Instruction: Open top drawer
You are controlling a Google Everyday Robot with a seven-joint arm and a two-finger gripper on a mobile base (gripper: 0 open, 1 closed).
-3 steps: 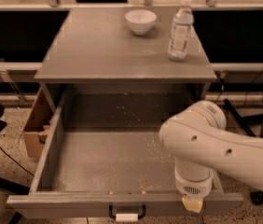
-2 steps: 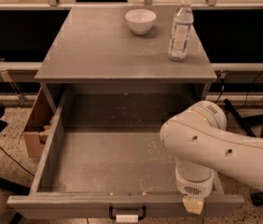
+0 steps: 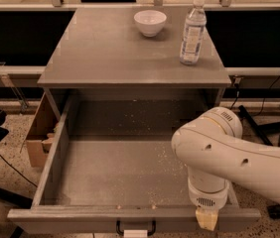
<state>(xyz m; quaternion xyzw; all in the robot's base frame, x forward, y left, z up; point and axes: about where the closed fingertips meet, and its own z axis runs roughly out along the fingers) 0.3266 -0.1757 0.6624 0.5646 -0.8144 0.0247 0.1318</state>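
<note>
The top drawer is pulled far out from the grey cabinet. Its grey floor is speckled with crumbs. Its front rim runs along the bottom of the view, with the black handle and white tag at the lower middle. My white arm reaches in from the right over the drawer's right front corner. My gripper hangs at that corner, just right of the handle and apart from it. Only a pale yellowish tip of it shows below the wrist.
A white bowl and a clear water bottle stand on the cabinet top. A cardboard box sits on the floor to the left of the drawer. Cables and a dark object lie at the left edge.
</note>
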